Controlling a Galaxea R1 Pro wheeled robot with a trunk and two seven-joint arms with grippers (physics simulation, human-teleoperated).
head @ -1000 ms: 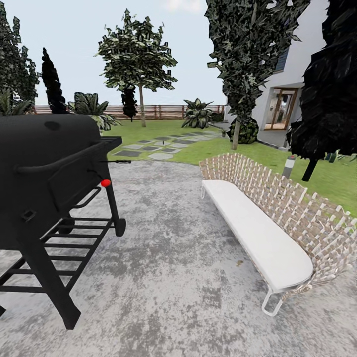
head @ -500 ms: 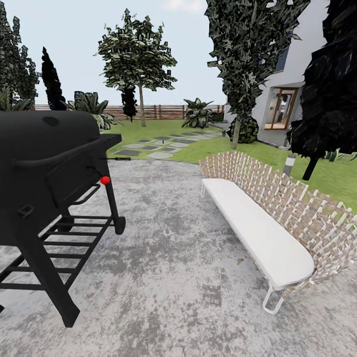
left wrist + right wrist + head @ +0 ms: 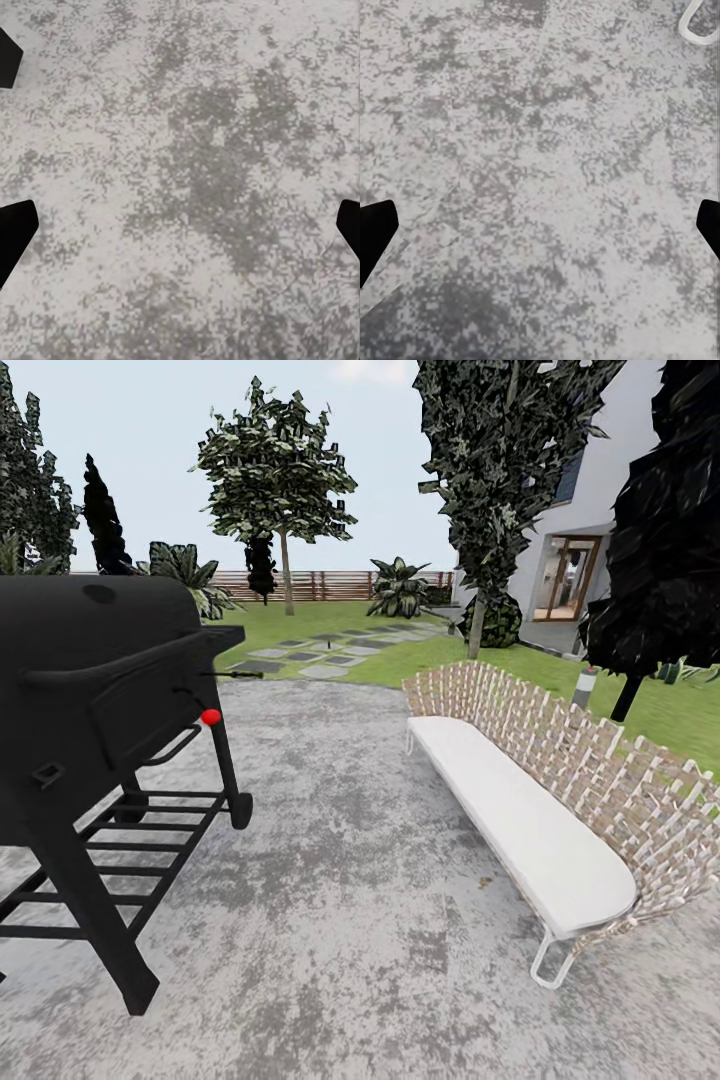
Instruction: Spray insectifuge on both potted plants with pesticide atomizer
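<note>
The garden lies ahead in the head view: green lawn (image 3: 300, 622), grey stepping slabs (image 3: 322, 651) and a brown slat fence (image 3: 330, 585) at the back. The pesticide atomizer and the two small potted plants are out of view. My left gripper (image 3: 180, 232) is open over mottled grey paving, its dark fingertips (image 3: 13, 236) far apart at the picture's sides. My right gripper (image 3: 540, 232) is also open over the same paving, with nothing between its fingertips (image 3: 373, 232).
A black barbecue grill (image 3: 100, 690) stands close on the left. A woven bench with a white cushion (image 3: 520, 810) runs along the right. Grey paving (image 3: 330, 840) stretches between them toward the lawn. A tree trunk (image 3: 476, 628), a short bollard lamp (image 3: 583, 690) and the house (image 3: 590, 510) are at right.
The whole head view has shifted slightly: the grill sits a bit higher and further left, the bench a little higher and further right. That is camera motion; the things stay put.
</note>
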